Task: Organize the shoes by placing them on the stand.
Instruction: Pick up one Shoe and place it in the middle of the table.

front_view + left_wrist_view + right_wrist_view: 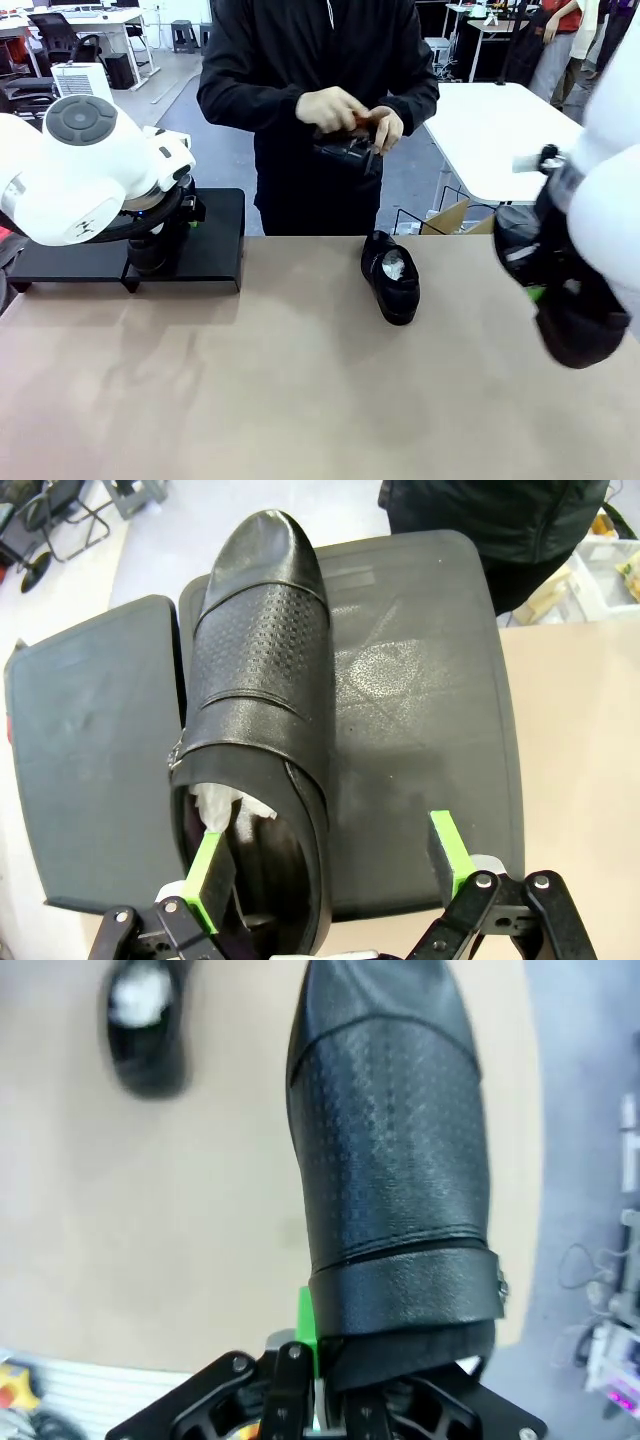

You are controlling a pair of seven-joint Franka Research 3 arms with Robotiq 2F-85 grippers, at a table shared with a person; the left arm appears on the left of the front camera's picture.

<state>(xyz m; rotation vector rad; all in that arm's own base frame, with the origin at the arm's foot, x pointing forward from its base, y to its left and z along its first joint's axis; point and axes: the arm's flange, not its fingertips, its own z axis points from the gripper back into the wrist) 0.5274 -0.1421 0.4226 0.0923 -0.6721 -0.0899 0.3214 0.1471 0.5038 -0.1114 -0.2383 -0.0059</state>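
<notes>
One shoe (pixel 390 1160) in right gripper (pixel 385 1345) — second shoe (pixel 260 680) on stand (pixel 420 680)

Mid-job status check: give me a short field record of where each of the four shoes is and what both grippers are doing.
stand shoe: lying flat on the stand
left gripper: open, one finger inside the stand shoe's opening, the other outside over the stand
right gripper: shut on the held shoe, which is in the air
table shoe: loose on the table, toward the far edge
fourth shoe: in the person's hands, across the table
</notes>
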